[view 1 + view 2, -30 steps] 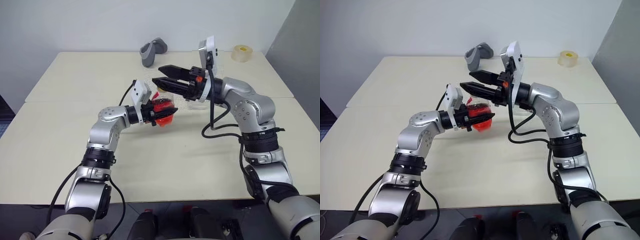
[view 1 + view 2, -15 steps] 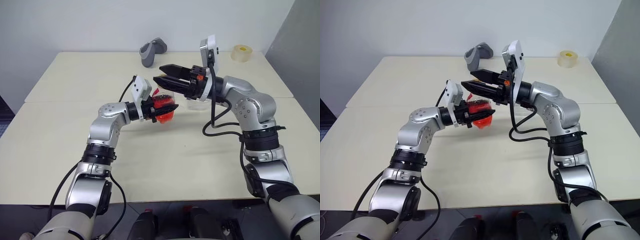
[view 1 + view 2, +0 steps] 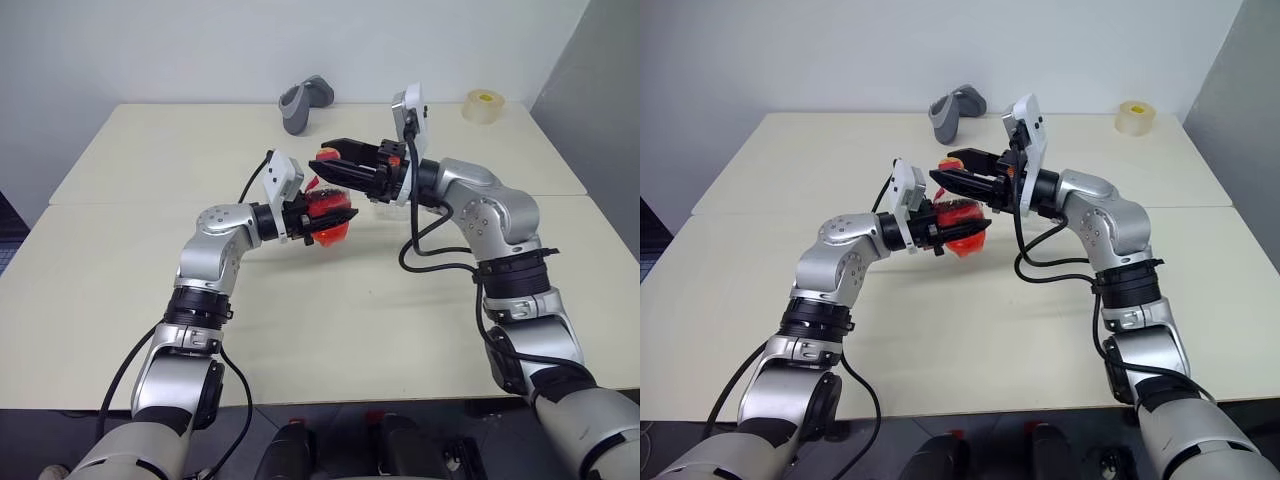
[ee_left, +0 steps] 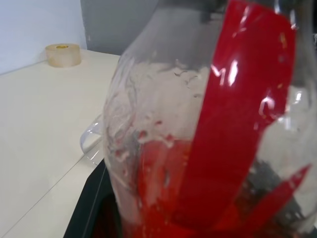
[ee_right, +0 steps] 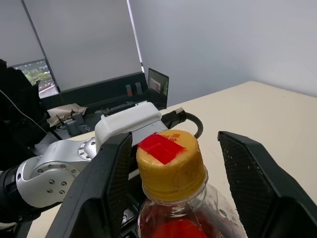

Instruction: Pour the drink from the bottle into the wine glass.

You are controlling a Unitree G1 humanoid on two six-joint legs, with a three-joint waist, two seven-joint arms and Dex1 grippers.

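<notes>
L gripper (image 3: pixel 335 215) holds bottle (image 3: pixel 325 213) upright; R gripper (image 5: pixel 173 163) spread wide round cap (image 5: pixel 170 163), not gripping. Uncapping + pouring into glass (image 4: pixel 91 141) left.

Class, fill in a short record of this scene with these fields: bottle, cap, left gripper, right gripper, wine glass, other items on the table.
bottle: held above the table, red drink inside
cap: yellow, on the bottle
left gripper: shut on the bottle's body
right gripper: open, a finger on each side of the cap, not gripping it
wine glass: on the table, behind the right gripper
other items on the table: tape roll, grey object
</notes>
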